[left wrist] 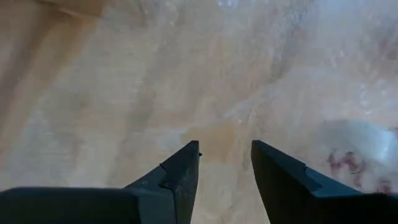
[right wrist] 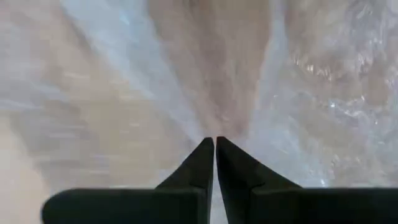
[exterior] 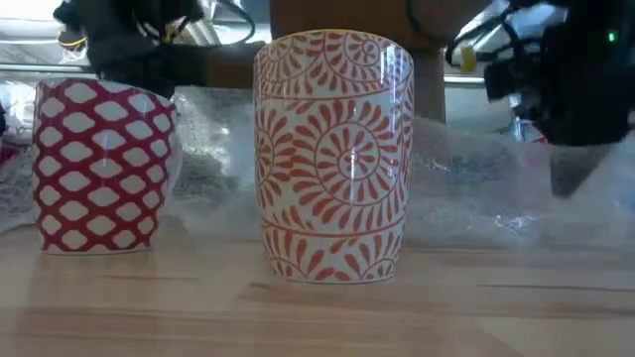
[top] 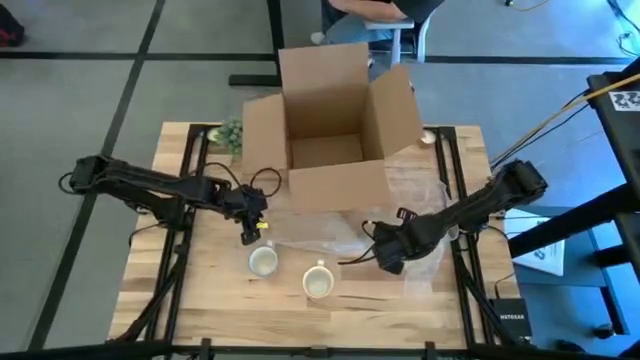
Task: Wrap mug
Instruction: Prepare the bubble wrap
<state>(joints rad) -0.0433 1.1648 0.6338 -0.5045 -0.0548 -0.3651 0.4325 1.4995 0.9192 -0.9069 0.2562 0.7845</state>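
Observation:
Two mugs stand upright on the wooden table near its front edge: a red-and-white lattice mug (top: 263, 261) (exterior: 99, 164) and an orange swirl mug (top: 318, 281) (exterior: 334, 159). Behind them a clear bubble wrap sheet (top: 335, 235) (exterior: 476, 188) lies spread in front of the box. My left gripper (top: 248, 235) (left wrist: 225, 155) is open over the wrap's left part, just beyond the lattice mug (left wrist: 357, 152). My right gripper (top: 385, 262) (right wrist: 214, 142) is shut at the wrap's near right part. My right gripper pinches the bubble wrap (right wrist: 217, 118) between its two fingertips, coming from above and slanting toward the table's left. Creases in the wrap run together at the tips. One layer or several, I cannot tell. The rest of the sheet lies on the table.
An open cardboard box (top: 330, 130) stands at the middle back, flaps spread. A green bundle (top: 230, 133) lies by its left flap. A person sits beyond the far edge (top: 370, 10). Bare wood shows at the front left (top: 190, 290).

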